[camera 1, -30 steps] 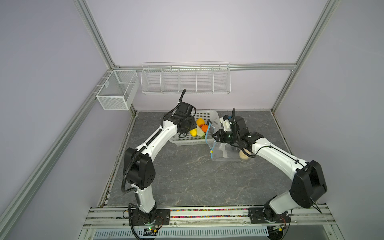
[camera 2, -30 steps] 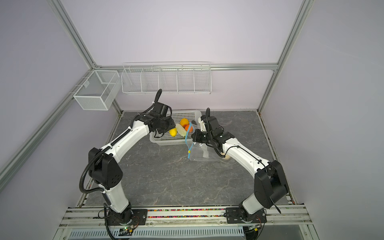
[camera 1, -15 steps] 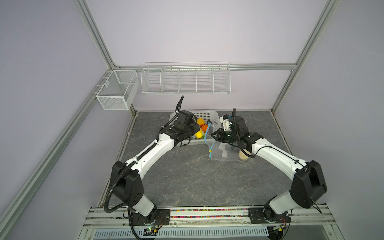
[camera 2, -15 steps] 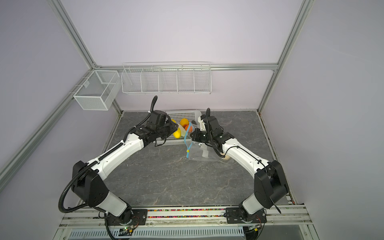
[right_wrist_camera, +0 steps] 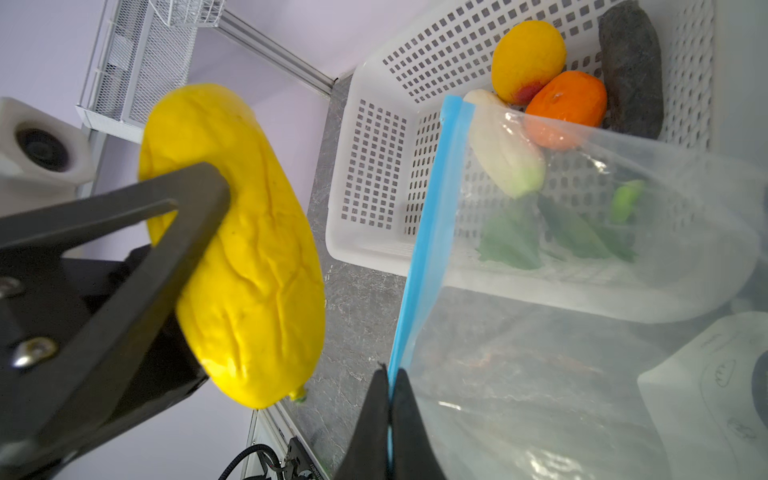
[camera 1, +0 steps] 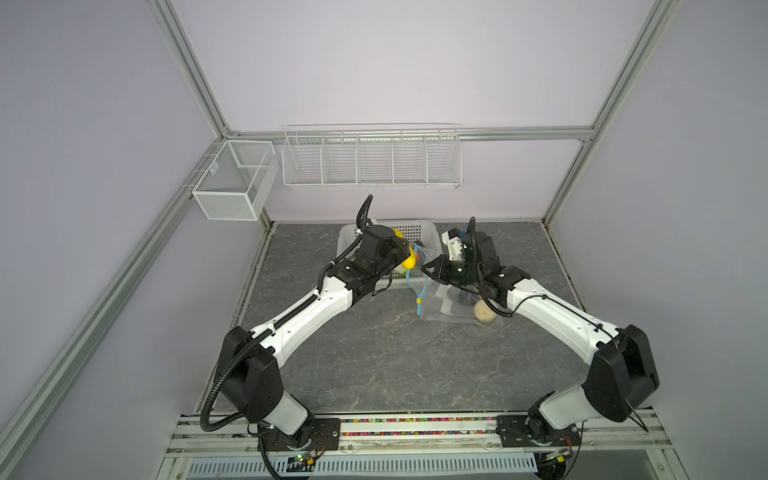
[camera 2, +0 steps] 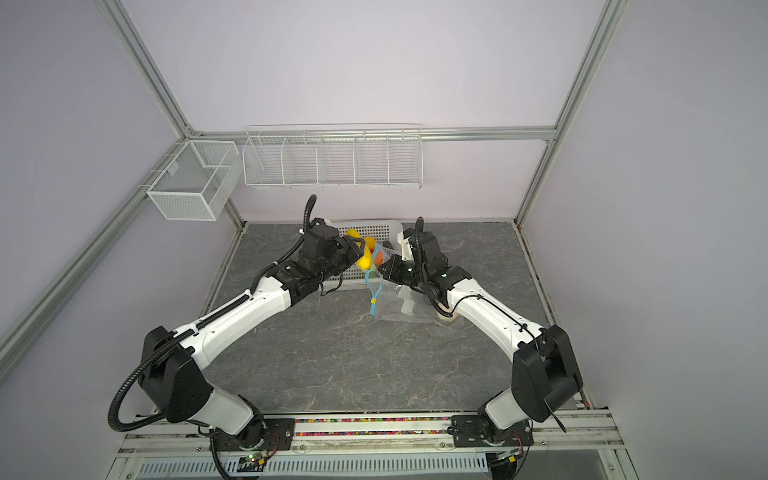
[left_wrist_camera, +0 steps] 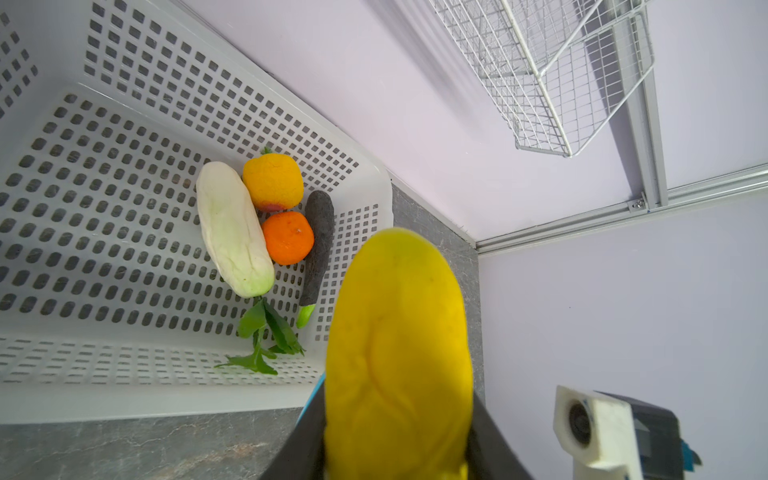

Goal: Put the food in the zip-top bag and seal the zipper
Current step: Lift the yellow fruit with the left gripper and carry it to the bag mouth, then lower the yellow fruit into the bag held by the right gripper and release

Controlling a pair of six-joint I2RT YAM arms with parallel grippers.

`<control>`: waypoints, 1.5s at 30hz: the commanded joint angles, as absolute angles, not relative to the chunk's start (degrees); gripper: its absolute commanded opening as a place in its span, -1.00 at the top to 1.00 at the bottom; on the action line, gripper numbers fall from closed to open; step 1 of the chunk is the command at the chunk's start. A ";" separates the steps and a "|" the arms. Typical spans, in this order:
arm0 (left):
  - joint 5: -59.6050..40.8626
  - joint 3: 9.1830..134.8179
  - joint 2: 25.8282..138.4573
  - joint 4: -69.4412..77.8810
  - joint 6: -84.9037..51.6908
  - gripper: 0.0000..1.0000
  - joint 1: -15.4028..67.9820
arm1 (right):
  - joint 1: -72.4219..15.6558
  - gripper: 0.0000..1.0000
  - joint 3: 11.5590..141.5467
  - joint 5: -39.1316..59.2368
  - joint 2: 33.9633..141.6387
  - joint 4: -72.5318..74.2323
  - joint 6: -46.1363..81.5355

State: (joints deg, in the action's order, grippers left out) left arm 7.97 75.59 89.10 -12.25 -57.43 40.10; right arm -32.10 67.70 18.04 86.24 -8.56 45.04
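We see the left gripper (left_wrist_camera: 399, 440) clamped on the long yellow piece (right_wrist_camera: 245, 249). The piece lies lengthwise between the jaws, its end jutting past them, and is held up just outside the white basket (left_wrist_camera: 124, 399). The right gripper (right_wrist_camera: 390, 399) is pinched shut on the zipper (right_wrist_camera: 432, 216), which runs straight out from between its jaws. It holds the mouth of the zip-top bag (right_wrist_camera: 582, 374) up beside that basket's corner, near the yellow piece.

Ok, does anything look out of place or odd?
Nothing stands out: the left claw grips a yellow piece beside the zip-top bag, whose zipper the right claw pinches; other food sits in the basket.
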 commanded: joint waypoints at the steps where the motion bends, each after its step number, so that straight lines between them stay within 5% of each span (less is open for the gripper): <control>1: 9.73 76.54 90.99 -11.16 -58.17 0.22 40.43 | -32.24 0.87 66.75 19.16 83.88 -6.15 46.76; 30: 24.15 77.60 91.64 -15.66 -50.16 0.11 48.84 | -31.67 0.87 66.62 18.50 81.52 -4.23 48.26; 45: 21.94 74.08 90.68 -9.59 -46.85 0.01 49.58 | -31.55 0.87 66.71 18.10 81.97 -3.70 48.15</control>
State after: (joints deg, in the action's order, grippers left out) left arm 21.63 74.61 91.70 -11.97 -47.86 49.25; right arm -31.64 67.44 17.87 82.56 -6.02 47.18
